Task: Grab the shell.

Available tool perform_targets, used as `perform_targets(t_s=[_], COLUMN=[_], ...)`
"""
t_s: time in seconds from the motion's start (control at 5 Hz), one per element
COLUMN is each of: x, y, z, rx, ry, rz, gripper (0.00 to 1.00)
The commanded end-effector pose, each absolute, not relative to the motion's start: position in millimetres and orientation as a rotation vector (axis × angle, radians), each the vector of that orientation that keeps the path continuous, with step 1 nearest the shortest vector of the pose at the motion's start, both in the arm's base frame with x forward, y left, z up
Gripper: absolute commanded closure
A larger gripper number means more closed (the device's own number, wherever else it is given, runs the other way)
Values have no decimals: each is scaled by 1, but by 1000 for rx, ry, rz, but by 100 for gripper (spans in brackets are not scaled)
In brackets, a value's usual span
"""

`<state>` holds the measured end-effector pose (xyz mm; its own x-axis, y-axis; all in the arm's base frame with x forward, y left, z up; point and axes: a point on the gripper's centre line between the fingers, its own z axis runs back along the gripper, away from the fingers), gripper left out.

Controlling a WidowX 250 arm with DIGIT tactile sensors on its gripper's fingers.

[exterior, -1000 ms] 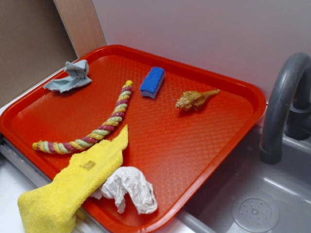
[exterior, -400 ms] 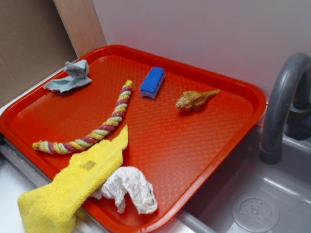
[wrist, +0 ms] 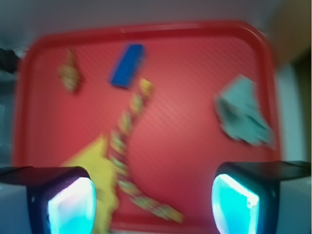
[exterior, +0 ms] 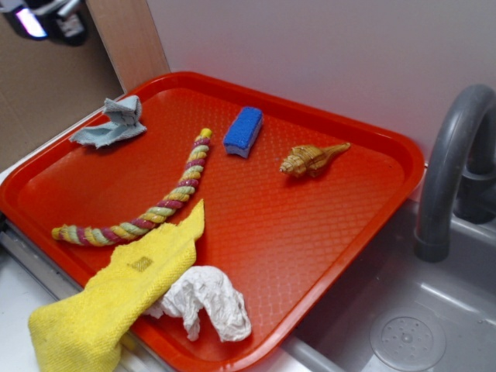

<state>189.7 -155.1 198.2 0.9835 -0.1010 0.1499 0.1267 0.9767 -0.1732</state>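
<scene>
The golden-brown ridged shell [exterior: 311, 159] lies on the red tray [exterior: 310, 248] toward its back right, thin point aimed right. In the blurred wrist view the shell [wrist: 69, 74] shows at upper left, far from me. My gripper [exterior: 45, 19] peeks in at the exterior view's top left corner, high above the tray's left end. From the wrist camera my gripper [wrist: 153, 204] stands open, its two lit pads wide apart with nothing between them.
A blue sponge [exterior: 243, 131] lies left of the shell. A striped rope [exterior: 155, 203] curves across the tray. A grey-blue cloth [exterior: 112, 124], yellow towel [exterior: 116, 298] and white rag [exterior: 205, 301] sit at the edges. A grey faucet [exterior: 449, 170] and sink are to the right.
My gripper has come into the exterior view at the top left corner; before, it was out of frame. Nothing on the tray has moved.
</scene>
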Motion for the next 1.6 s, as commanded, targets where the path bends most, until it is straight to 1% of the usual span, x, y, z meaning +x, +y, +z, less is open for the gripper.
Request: perform_targets(t_s=[0.0, 0.2, 0.4, 0.6, 0.8, 1.0, 1.2, 1.4], x=[241, 259, 274, 283, 294, 296, 295, 289], y=[-244, -262, -281, -289, -298, -313, -318, -316], z=[188, 167, 130, 104, 88, 75, 61, 54], rx=[-232, -326, -308, -286, -307, -280, -152, -79], ry=[-135, -119, -90, -69, -37, -13, 19, 39], rz=[-176, -191, -250, -245, -263, -321, -355, -346], gripper=[0, 0, 0, 0, 0, 0, 0, 100])
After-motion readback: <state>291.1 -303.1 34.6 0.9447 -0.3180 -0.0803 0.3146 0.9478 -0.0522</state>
